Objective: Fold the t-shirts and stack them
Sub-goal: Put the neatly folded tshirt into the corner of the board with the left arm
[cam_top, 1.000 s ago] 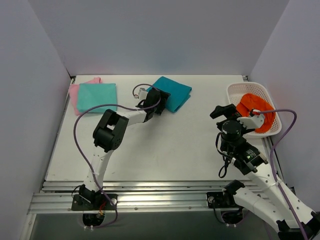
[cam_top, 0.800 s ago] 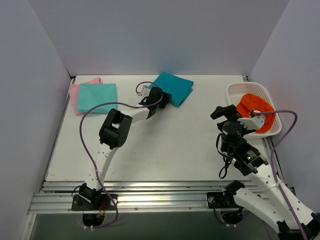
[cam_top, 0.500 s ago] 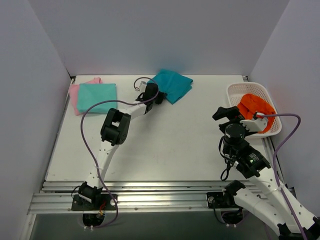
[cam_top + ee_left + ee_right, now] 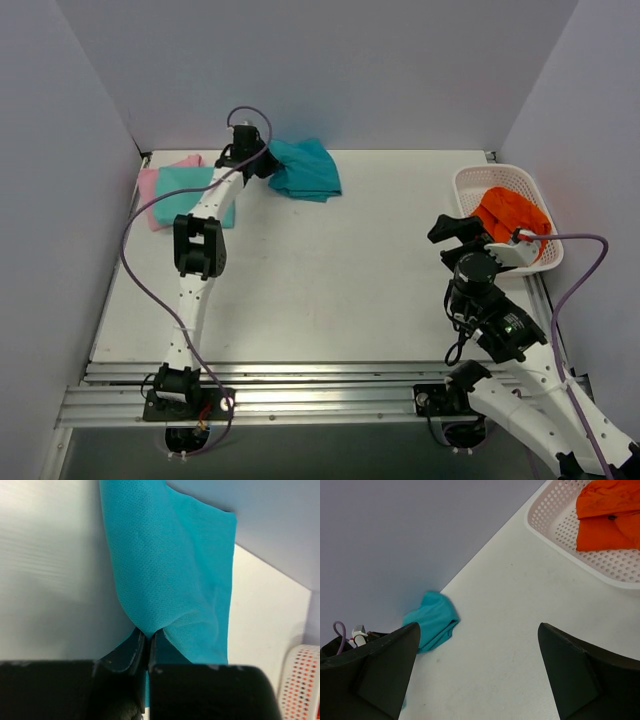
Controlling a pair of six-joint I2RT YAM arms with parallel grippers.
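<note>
A folded deep teal t-shirt [image 4: 305, 168] hangs bunched at the back of the table, its left edge pinched in my left gripper [image 4: 264, 160]. In the left wrist view the jaws are pressed together on the teal cloth [image 4: 170, 580], which drapes away from my left gripper [image 4: 148, 639]. An aqua-mint t-shirt [image 4: 192, 193] lies folded on a pink t-shirt [image 4: 148, 188] at the back left. The teal shirt [image 4: 431, 621] also shows in the right wrist view. My right gripper [image 4: 462, 228] stands open over the right side, with nothing between its fingers [image 4: 385, 672].
A white perforated basket [image 4: 466, 187] at the right edge holds orange cloth [image 4: 510, 217]; the basket [image 4: 560, 527] and the orange cloth [image 4: 607, 515] also show in the right wrist view. Grey walls close in the back and both sides.
My left gripper shut on the teal t-shirt's edge, then swung back and left toward the aqua and pink stack, dragging the shirt along. The right arm shifted slightly.
</note>
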